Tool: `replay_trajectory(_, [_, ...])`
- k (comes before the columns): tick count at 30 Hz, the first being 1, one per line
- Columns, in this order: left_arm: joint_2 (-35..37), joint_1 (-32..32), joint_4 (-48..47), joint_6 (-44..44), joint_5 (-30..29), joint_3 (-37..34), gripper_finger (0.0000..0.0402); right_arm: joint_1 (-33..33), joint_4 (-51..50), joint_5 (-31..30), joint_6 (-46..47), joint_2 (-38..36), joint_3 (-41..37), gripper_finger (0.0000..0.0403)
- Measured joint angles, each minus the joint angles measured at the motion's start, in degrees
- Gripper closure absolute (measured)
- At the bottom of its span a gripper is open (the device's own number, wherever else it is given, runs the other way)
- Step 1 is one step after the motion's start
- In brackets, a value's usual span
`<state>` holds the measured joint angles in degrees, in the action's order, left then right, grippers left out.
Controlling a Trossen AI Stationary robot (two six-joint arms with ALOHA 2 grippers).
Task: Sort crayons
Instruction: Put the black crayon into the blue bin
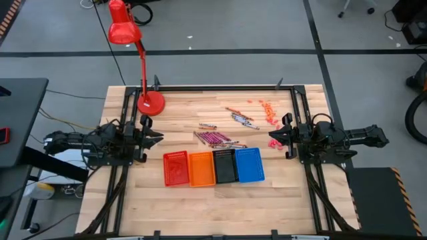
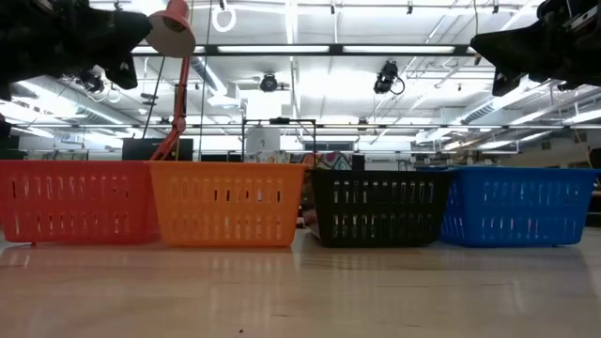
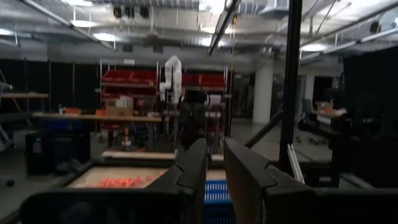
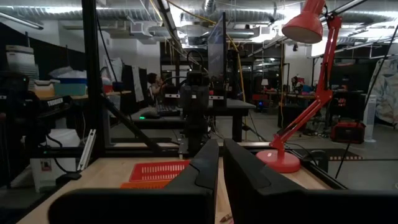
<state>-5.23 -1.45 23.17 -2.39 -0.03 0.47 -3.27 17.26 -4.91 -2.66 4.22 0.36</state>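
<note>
Four baskets in a row mid-surface: red (image 1: 175,168), orange (image 1: 201,168), black (image 1: 225,166), blue (image 1: 249,165), probably one per colour. Crayons (image 1: 215,138) lie loose just behind them, more (image 1: 241,119) further back, small orange and pink pieces far right; none binned yet. Left tool (image 1: 157,137) parked at left edge, narrow gap between fingers, empty. Right tool (image 1: 272,141) parked at right edge, fingers together, empty. Neither touches anything.
</note>
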Motion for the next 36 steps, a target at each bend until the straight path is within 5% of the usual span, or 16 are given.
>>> replay_trajectory(8, [-0.01, 0.0, 4.93, -0.1, 0.02, -0.02, 0.0333, 0.0, 0.04, 0.02, -0.08, -0.01, -0.01, 0.0373])
replay_trajectory(14, [0.0, -0.04, 5.47, -7.16, 0.2, -0.02, 0.0333, 0.0, 6.63, -4.03, -9.3, 0.01, -0.01, 0.0373])
replay_trajectory(26, [0.0, 0.0, 5.44, -5.5, -0.16, -0.02, 0.0333, 0.0, 20.9, -4.42, -1.95, 0.04, 0.0, 0.0373])
replay_trajectory(28, [-0.02, 0.0, 6.11, -4.54, -1.49, -0.02, 0.0333, 0.0, 21.88, -8.1, -2.78, 0.41, 0.0, 0.0373])
replay_trajectory(33, [-0.02, 0.0, 7.66, -4.28, -9.85, -0.02, 0.0333, 0.07, 16.2, -28.39, -2.05, 4.97, 1.34, 0.0373])
replay_trajectory(36, [-0.02, 0.0, 9.6, -4.24, -15.07, -0.02, 0.0333, 0.42, 15.21, -29.95, -2.05, 10.31, 2.04, 0.0373])
